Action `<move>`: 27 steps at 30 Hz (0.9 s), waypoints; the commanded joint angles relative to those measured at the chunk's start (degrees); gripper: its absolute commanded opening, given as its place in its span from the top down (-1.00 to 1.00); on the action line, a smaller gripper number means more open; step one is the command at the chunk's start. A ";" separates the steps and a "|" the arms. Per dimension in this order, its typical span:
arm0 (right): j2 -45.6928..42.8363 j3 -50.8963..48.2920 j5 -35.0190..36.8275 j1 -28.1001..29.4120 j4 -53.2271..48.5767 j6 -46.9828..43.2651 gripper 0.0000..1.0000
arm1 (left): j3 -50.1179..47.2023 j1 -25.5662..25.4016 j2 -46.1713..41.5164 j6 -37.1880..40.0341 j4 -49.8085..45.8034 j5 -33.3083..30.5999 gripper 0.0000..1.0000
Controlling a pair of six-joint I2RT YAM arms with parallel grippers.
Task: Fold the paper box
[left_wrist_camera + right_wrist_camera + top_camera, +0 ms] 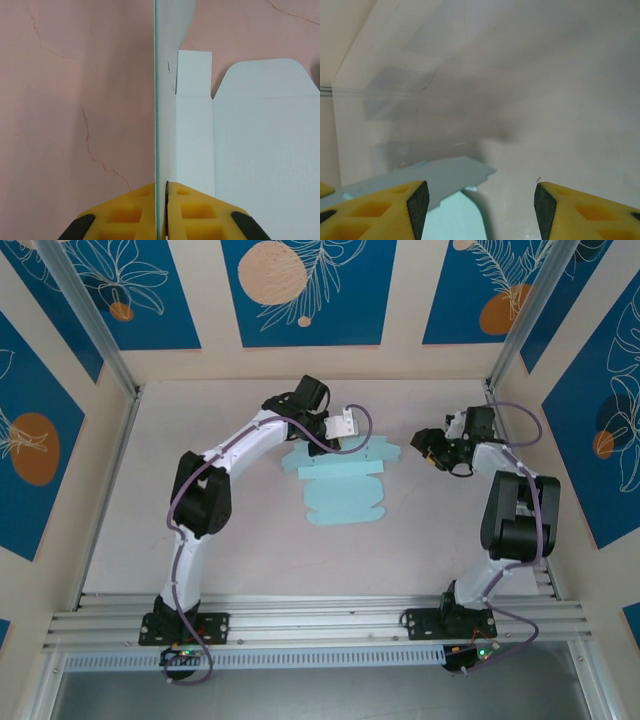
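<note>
The left hand (161, 192) pinches, between two yellow fingers (127, 216), the one thin, pale-blue paper box (260, 145) with rounded flaps (272, 77), while the right hand (481, 199) hangs open.

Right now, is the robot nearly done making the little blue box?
Not nearly. Done: nothing looks folded into shape yet, and the paper box is mostly a flat sheet on the table. In hand: the left gripper is shut on one panel, which stands on edge. The right gripper is open beside the sheet, holding nothing. Left: the sides and flaps need folding and tucking.
</note>
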 commanded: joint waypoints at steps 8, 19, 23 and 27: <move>-1.90 -2.73 0.89 4.45 2.42 2.44 -0.18 | 7.82 -0.64 5.24 -0.64 -3.92 -3.06 0.76; -10.69 3.77 12.70 10.94 -8.82 6.17 -0.21 | 3.22 -2.17 5.54 1.31 5.73 -12.04 0.73; -10.62 6.16 12.75 13.11 -9.46 7.84 -0.22 | -3.54 -3.41 4.15 2.31 15.32 -17.54 0.73; -9.70 7.37 13.06 13.25 -9.55 8.50 -0.22 | -9.22 -4.31 2.83 2.71 24.62 -21.22 0.71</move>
